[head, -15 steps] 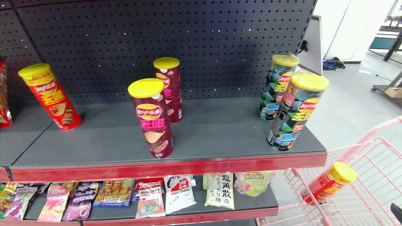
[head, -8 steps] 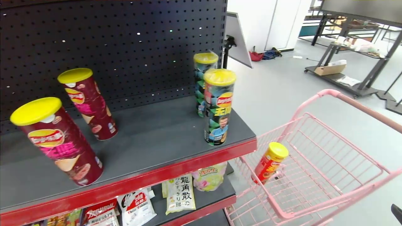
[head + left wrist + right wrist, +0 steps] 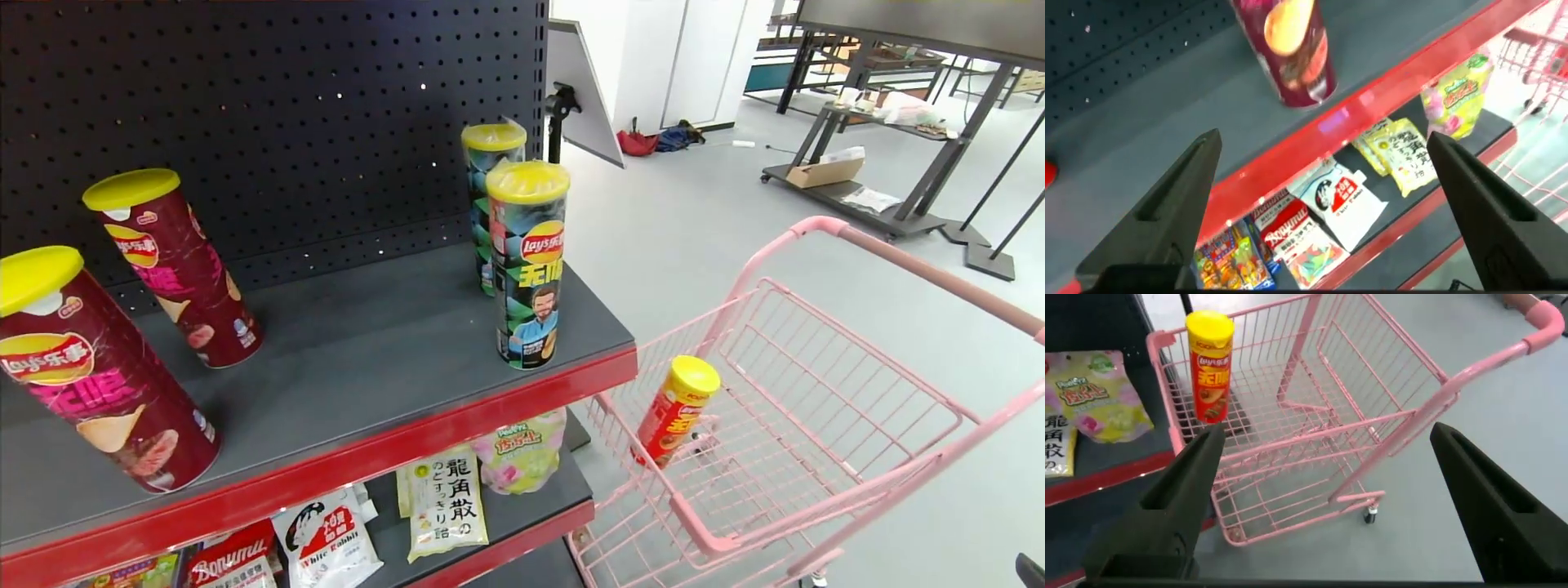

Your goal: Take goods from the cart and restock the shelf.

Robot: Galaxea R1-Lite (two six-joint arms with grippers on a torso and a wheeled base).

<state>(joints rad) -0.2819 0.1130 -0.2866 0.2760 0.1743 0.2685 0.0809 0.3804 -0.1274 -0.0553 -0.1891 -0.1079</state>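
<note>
Leaning inside the pink cart [image 3: 922, 272] beside the shelf [image 3: 367, 327] sits a red can [image 3: 676, 408], while the left gripper [image 3: 1323, 137] and right gripper [image 3: 1327, 428] gape empty.

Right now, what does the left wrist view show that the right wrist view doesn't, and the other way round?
Left wrist alone: a maroon can upright on the upper shelf, and a white snack bag on the lower shelf.
Right wrist alone: the red can with a yellow lid, inside the pink cart, and the floor beneath.
Both: the green snack bag on the lower shelf, and part of the pink cart.
</note>
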